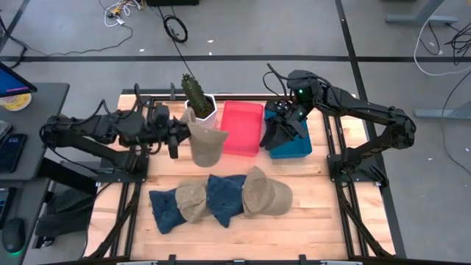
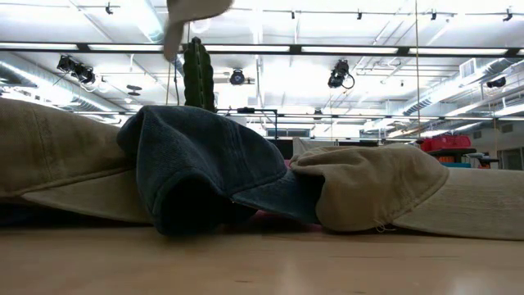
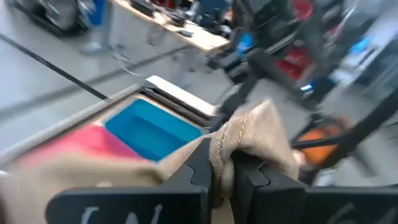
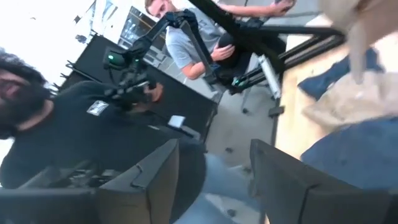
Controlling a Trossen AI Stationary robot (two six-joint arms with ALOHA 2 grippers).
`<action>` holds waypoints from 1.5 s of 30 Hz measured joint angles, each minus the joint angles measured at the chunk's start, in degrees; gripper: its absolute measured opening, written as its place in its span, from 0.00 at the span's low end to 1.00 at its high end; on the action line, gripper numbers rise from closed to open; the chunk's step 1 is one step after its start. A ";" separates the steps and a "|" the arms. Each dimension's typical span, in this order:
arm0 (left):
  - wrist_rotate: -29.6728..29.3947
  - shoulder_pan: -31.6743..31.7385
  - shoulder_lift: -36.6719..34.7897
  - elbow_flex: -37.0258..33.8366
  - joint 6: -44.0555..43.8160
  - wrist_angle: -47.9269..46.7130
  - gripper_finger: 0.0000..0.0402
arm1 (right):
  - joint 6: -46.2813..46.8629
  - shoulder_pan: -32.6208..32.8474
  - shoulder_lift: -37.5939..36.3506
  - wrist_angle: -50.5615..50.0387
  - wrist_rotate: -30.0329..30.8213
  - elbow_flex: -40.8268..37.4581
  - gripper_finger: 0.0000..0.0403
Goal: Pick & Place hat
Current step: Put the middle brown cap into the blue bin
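A tan hat [image 1: 206, 143] hangs in the air beside the red bin [image 1: 241, 126], and my left gripper [image 1: 179, 138] is shut on it. Its lower part also shows at the top of the low view as tan hat [image 2: 190, 11]. Several hats lie overlapping in a row on the near part of the table: a blue one [image 1: 165, 210], a tan one [image 1: 193, 200], another blue one [image 1: 224, 199] and a tan one [image 1: 265, 193]. My right gripper [image 1: 282, 132] hovers above the blue bin [image 1: 294, 147], open with nothing between its fingers [image 4: 155, 171]. My left gripper pinches a bunched fold of the hat's tan cloth [image 3: 245, 134] between its two fingers [image 3: 202, 171]. The fingers lie about level and come from the table's left side. The hat is lifted clear of the table and hangs below and beside the fingers.
A cactus in a white pot [image 1: 197, 99] stands at the far edge just behind the held hat. The red bin and blue bin sit side by side at the back. People [image 4: 56, 124] are in the room beyond the table.
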 joint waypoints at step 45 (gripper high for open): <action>-20.40 1.41 0.57 5.26 3.96 36.15 0.06 | -19.28 13.68 10.19 34.48 51.95 -0.02 0.80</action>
